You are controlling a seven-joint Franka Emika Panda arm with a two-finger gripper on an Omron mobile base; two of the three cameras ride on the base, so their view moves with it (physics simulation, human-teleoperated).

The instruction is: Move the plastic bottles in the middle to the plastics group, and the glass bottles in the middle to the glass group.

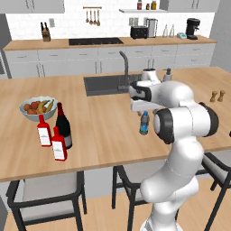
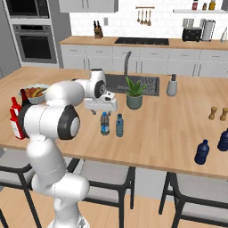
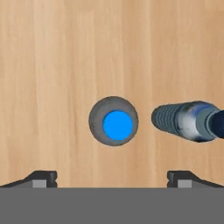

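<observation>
Two plastic bottles [image 2: 104, 124] [image 2: 120, 125] stand side by side in the middle of the wooden island. My gripper [image 2: 102, 111] hangs open just above the left one, pointing straight down. In the hand view that bottle's blue cap [image 3: 117, 124] lies centred above my fingertips [image 3: 41, 178], with the other bottle [image 3: 188, 121] to its right. My gripper [image 3: 113, 179] holds nothing. From the left base view one plastic bottle [image 1: 144, 123] shows under my gripper [image 1: 145, 112]. At the island's left, two red glass bottles [image 1: 44, 131] [image 1: 58, 144] stand by the dark wine bottle [image 1: 63, 126], the glass group. Two blue bottles [image 2: 202, 152], the plastics group, stand far right.
A fruit bowl [image 1: 38, 108] sits behind the glass group. The sink [image 1: 101, 83] and faucet lie behind my arm, with a potted plant [image 2: 133, 93] and a soap dispenser [image 2: 172, 85] beside it. Salt and pepper shakers [image 1: 217, 95] stand at the right. Stools [image 1: 45, 194] line the near edge.
</observation>
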